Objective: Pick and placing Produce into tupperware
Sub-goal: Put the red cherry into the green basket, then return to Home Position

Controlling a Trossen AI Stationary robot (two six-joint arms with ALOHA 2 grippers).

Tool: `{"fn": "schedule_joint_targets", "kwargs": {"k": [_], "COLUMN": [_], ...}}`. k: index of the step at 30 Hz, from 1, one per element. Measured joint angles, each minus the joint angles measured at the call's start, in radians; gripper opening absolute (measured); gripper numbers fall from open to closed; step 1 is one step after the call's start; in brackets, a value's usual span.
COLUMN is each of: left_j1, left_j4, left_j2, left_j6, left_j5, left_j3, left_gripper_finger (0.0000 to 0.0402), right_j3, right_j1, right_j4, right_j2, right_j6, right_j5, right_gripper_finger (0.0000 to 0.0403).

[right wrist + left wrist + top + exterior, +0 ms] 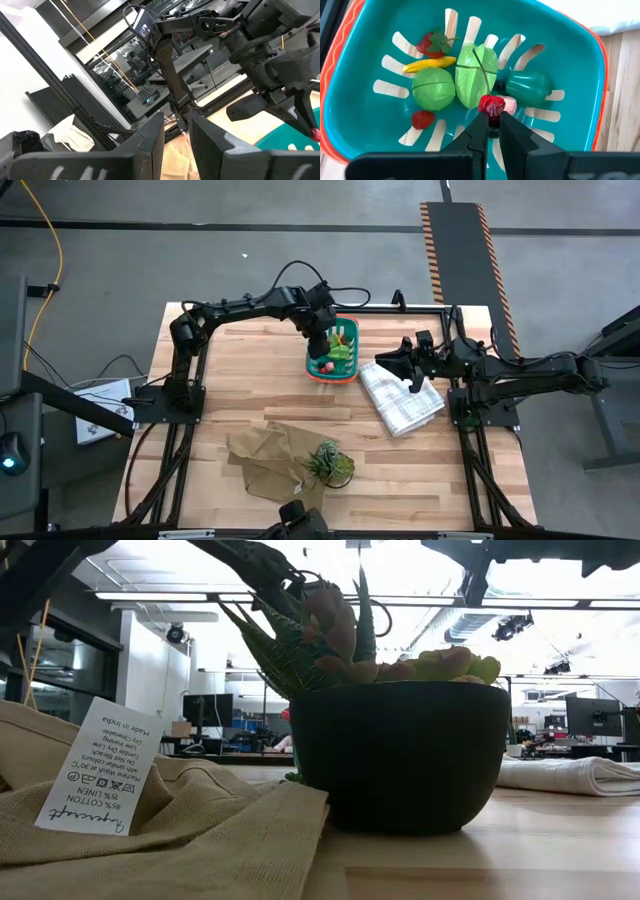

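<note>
The teal tupperware basket [335, 374] stands at the table's far middle. Inside it [580, 45] lie produce pieces: two light green lumps [434, 89], a strawberry [432, 44], a yellow piece [429, 64], a dark green piece [527, 86] and a small red ball [422, 119]. My left gripper [322, 345] reaches down into the basket's opening, shut on a small dark red ball [491, 106]. My right gripper [402, 370] waits over the white cloth to the right of the basket. Its fingers [176, 125] stand a little apart with nothing between them. My left gripper pinches the dark red ball [492, 109] between its two fingertips, which come slanting down from above. The ball sits at the fingers' free ends, over the light green lump and a pink piece. It is lifted clear of the basket's floor.
A white checked folded cloth [402, 402] lies right of the basket. A tan cloth [265, 455] and a spiky potted plant [330, 463] sit near the table's front. In the low view the plant [400, 755] blocks the basket. Bare wood lies left of the basket.
</note>
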Motion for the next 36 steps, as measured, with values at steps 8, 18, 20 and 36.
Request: {"fn": "schedule_joint_targets", "kwargs": {"k": [8, 18, 20, 36], "left_j1": [0.0, 0.0, 0.0, 0.035], "left_j4": [-0.004, -0.006, -0.004, 0.051], "left_j2": [-0.001, -0.001, -0.001, -0.062], "left_j6": [0.005, 0.027, 0.03, -0.063], "left_j5": [0.0, 0.003, 0.005, 0.211], "left_j3": [0.0, 0.0, 0.0, 0.0], "left_gripper_finger": [0.0028, 0.0031, 0.0042, 0.0147], "right_j3": [0.0, 0.0, 0.0, 0.0], "right_j1": [0.0, 0.0, 0.0, 0.0], "right_j4": [-0.004, -0.004, -0.004, -0.011], "right_j2": [0.0, 0.0, 0.0, 0.0], "right_j6": [0.0, 0.0, 0.0, -0.011], "right_j5": [0.0, 0.001, 0.001, 0.001], "right_gripper_finger": [0.0079, 0.0079, 0.0079, 0.0079]}}
